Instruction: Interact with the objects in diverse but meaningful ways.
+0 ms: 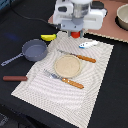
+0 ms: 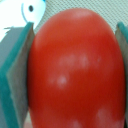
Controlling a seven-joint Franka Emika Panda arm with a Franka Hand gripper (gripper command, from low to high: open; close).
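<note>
The red tomato (image 2: 75,70) fills the wrist view, with a teal pad (image 2: 15,75) pressed against one side and the other pad (image 2: 123,45) against the opposite side. In the exterior view my gripper (image 1: 74,31) holds the tomato (image 1: 75,35) above the far edge of the striped mat (image 1: 95,80). The yellow banana (image 1: 48,37) lies to the exterior view's left of it and the white fish-shaped piece (image 1: 88,44) to its right. The grey frying pan (image 1: 34,50) sits at the mat's left edge. A brown-handled utensil (image 1: 15,78) lies off the mat.
A tan plate (image 1: 67,66) sits mid-mat, flanked by an orange-handled knife (image 1: 80,57) and an orange-handled fork (image 1: 67,81). A bowl (image 1: 123,17) stands on a wooden board at the far right. The table around the mat is black.
</note>
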